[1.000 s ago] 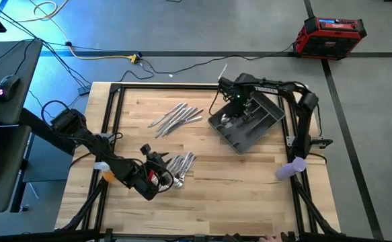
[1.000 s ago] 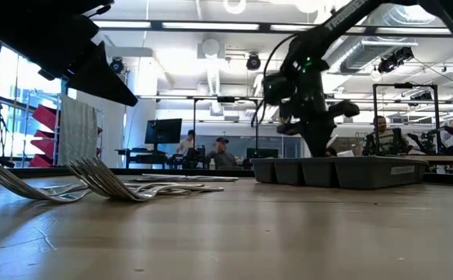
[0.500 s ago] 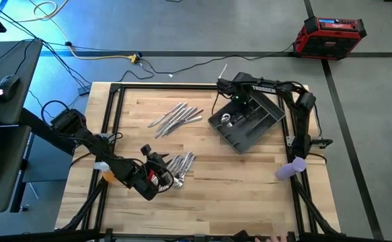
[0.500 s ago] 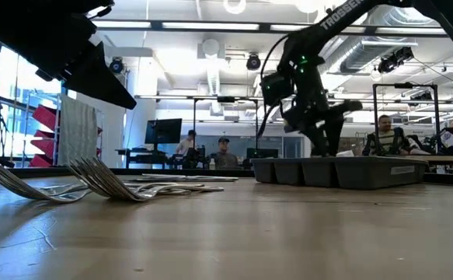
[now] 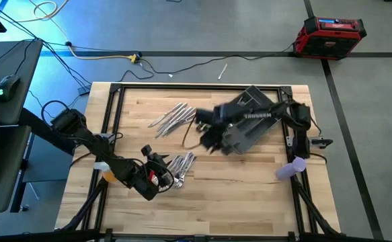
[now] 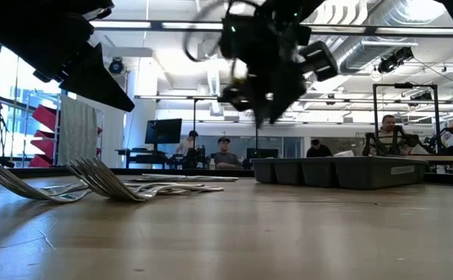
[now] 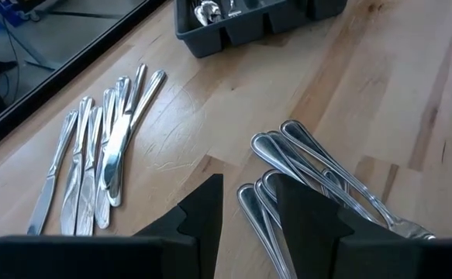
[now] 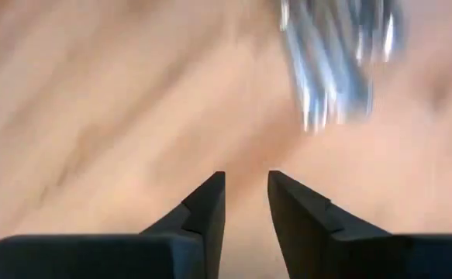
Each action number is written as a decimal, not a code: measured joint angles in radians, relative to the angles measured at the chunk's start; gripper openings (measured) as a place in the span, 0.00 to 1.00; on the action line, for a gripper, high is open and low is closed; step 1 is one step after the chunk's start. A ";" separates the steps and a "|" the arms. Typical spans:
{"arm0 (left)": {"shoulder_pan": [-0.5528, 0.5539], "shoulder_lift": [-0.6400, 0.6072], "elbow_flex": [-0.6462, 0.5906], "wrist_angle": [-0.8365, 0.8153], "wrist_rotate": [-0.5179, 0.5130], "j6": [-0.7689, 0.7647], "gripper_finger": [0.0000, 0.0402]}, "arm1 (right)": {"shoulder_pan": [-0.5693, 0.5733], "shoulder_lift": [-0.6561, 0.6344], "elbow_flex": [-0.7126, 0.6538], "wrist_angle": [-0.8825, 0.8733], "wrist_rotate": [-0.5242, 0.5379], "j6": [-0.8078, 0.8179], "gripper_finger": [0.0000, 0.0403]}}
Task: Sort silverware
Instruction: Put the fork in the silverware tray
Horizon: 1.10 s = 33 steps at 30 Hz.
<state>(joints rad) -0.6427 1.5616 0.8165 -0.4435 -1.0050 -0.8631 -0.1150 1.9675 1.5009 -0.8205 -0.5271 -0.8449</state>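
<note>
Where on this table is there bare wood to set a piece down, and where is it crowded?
Bare wood runs along the near edge of the table, in front of the forks and the grey tray, and at the table's near right corner. It is crowded at mid-table: the knives, the right hand beside the tray, and the left hand at the forks.

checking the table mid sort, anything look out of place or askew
Nothing looks spilled or damaged. The grey tray sits turned at an angle to the table edges. The knives and the forks lie in loose fanned piles on the wood, unsorted. The right gripper hangs between tray and piles, holding nothing.
</note>
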 joint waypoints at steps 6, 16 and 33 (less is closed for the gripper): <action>-0.013 0.000 0.000 0.000 -0.026 0.000 0.26 | 0.142 0.000 -0.172 0.534 0.087 0.061 0.19; -0.011 0.000 0.000 -0.001 -0.053 0.001 0.26 | 0.182 0.161 -0.179 0.747 0.117 0.112 0.21; -0.011 0.000 0.000 -0.001 -0.055 0.003 0.26 | 0.176 0.200 -0.156 0.712 0.174 0.176 0.26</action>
<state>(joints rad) -0.6533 1.5616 0.8162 -0.4446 -1.0595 -0.8604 0.0613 2.1679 1.3449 -0.1085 -0.3529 -0.6692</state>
